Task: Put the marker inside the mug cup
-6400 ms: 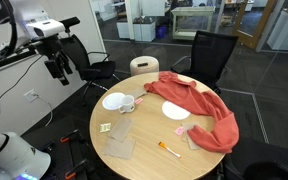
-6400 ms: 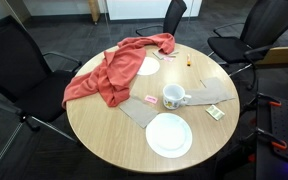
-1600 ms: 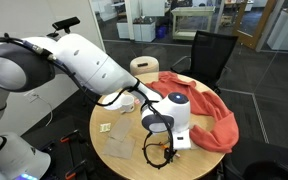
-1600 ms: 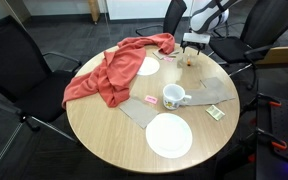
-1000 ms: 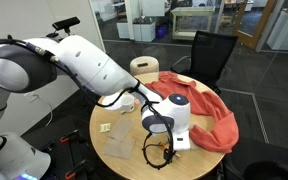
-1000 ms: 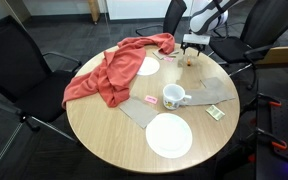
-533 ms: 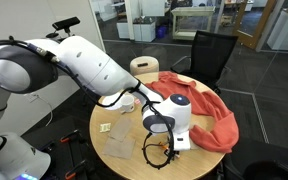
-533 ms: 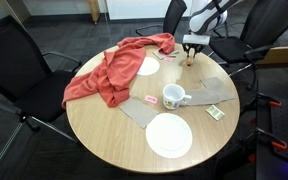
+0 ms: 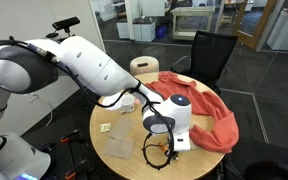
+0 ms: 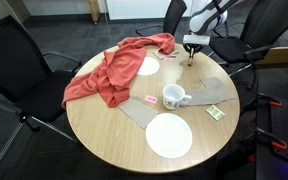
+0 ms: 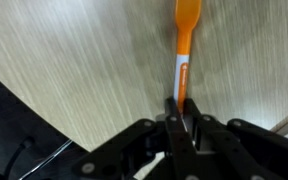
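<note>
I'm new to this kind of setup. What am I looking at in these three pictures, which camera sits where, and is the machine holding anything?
The big white machine is a robot arm. Two pictures come from cameras standing outside it, looking at the round wooden table from different places. The third comes from a camera on the arm's wrist, looking along its tool. On the table lie a red cloth, a white mug and a white plate. The tool is shut on an orange marker, pinching it near one end, close to the table's edge. The marker is not yet in the mug.
</note>
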`<action>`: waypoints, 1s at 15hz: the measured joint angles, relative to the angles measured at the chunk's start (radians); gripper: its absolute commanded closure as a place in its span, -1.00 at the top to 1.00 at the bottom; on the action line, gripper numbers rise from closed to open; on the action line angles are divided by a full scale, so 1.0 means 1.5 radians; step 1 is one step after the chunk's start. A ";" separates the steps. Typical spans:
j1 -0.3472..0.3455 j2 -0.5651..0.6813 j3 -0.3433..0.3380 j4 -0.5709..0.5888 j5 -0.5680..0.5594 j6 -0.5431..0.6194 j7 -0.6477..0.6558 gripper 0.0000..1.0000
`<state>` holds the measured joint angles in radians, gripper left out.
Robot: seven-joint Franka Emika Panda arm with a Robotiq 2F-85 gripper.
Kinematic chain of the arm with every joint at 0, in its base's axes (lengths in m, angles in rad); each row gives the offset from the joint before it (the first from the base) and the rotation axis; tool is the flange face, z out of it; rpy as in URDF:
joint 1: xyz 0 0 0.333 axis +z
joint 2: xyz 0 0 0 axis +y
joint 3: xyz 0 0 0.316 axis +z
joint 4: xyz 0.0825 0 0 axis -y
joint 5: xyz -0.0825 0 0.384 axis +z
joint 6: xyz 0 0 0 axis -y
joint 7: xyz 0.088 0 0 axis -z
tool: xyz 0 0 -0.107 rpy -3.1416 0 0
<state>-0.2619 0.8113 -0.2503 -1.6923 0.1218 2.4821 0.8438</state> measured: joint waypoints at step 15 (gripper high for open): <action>0.044 -0.216 0.006 -0.057 -0.002 0.002 -0.227 -0.94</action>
<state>-0.1963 0.4873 -0.2417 -1.7772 0.1182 2.4848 0.5030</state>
